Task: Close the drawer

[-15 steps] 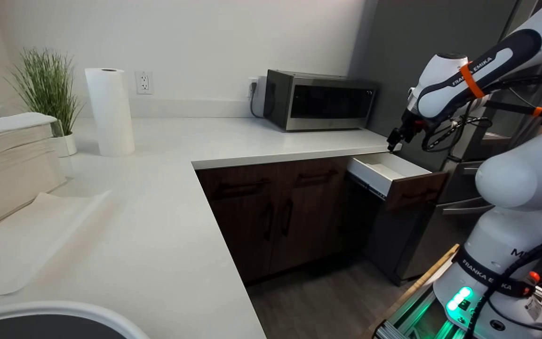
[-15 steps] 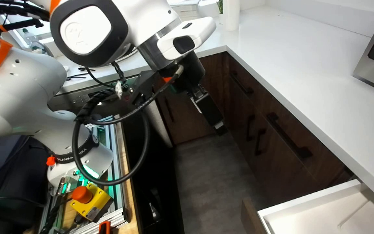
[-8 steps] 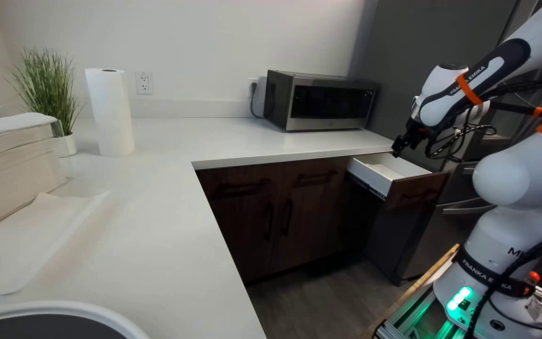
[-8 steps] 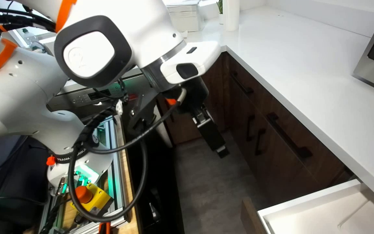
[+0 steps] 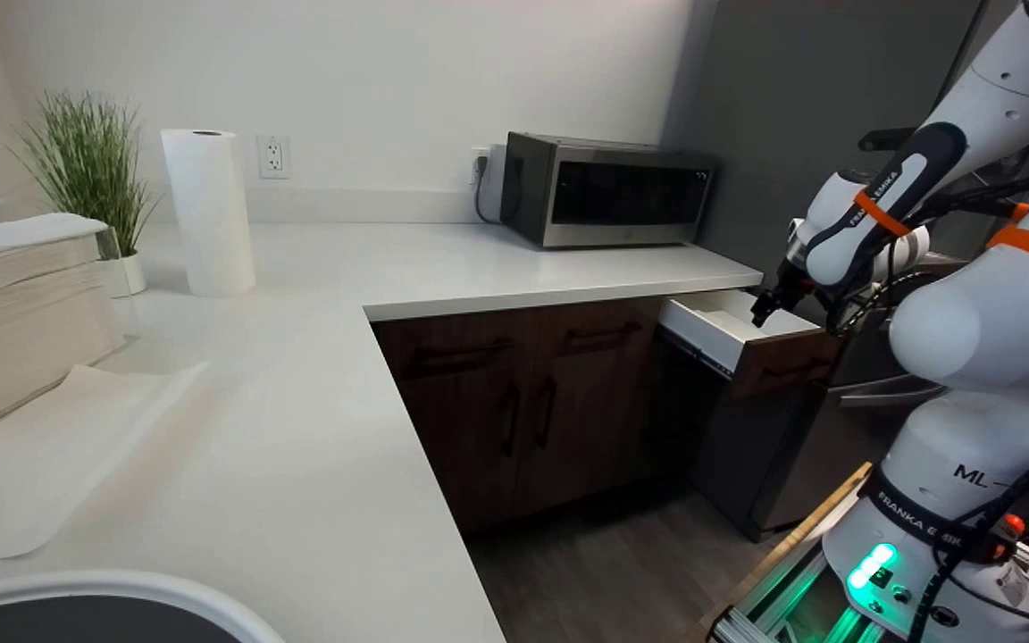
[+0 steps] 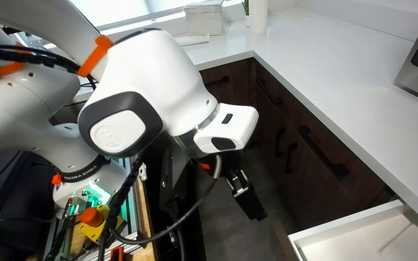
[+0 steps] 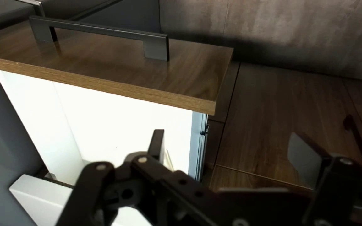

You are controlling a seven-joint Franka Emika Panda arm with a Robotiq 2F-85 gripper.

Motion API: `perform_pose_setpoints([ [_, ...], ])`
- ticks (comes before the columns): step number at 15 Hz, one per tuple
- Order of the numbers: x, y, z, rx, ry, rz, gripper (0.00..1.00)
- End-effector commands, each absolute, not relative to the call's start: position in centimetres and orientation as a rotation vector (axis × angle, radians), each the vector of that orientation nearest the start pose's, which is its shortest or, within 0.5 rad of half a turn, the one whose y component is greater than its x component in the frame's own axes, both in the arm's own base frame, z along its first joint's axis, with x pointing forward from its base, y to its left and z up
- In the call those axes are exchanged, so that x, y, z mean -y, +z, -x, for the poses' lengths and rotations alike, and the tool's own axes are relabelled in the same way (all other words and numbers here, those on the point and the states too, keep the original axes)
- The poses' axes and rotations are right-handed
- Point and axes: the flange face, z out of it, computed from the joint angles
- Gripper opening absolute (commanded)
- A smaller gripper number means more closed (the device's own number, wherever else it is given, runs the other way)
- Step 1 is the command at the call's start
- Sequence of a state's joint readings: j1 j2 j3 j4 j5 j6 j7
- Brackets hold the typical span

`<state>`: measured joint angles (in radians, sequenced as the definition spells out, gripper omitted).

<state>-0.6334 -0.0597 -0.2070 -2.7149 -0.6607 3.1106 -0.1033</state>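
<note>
The drawer stands pulled out beneath the white counter's end. Its dark brown wood front (image 5: 787, 362) and white box show in an exterior view. Part of its white rim (image 6: 343, 219) shows in an exterior view, cut off by the frame's lower edge. In the wrist view its front (image 7: 105, 69) bears a dark bar handle (image 7: 105, 30). My gripper (image 7: 231, 152) is open, with nothing between its fingers. One fingertip overlaps the white interior, the other the cabinet fronts. In both exterior views the gripper (image 5: 760, 314) (image 6: 258, 214) is near the drawer; contact cannot be told.
The white counter (image 5: 318, 429) overhangs dark brown cabinet fronts with bar handles (image 6: 323, 156). A microwave (image 5: 631, 205) sits on the counter above. A tall grey panel (image 5: 782, 134) stands behind the drawer. A black cable (image 6: 191, 210) loops below the wrist.
My gripper has moved down and slightly right in both exterior views, coming closer to the drawer. The drawer has not moved.
</note>
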Motion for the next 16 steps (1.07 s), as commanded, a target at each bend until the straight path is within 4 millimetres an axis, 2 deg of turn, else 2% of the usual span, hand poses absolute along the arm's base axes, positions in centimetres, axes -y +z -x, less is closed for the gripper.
perform_pose_setpoints([
  [1,30.5,24.8,-33.1,-0.11,-0.533,3.415,1.0],
  [7,33.5,20.0,-34.0,-0.161,-0.471,3.407,1.0],
  [8,32.1,21.6,-33.6,-0.148,-0.467,3.404,1.0],
  [10,32.5,21.0,-33.7,-0.16,-0.454,3.405,1.0],
  [15,32.2,21.4,-34.1,-0.155,-0.47,3.405,1.0],
  [16,33.1,21.0,-34.2,-0.195,-0.45,3.409,1.0],
])
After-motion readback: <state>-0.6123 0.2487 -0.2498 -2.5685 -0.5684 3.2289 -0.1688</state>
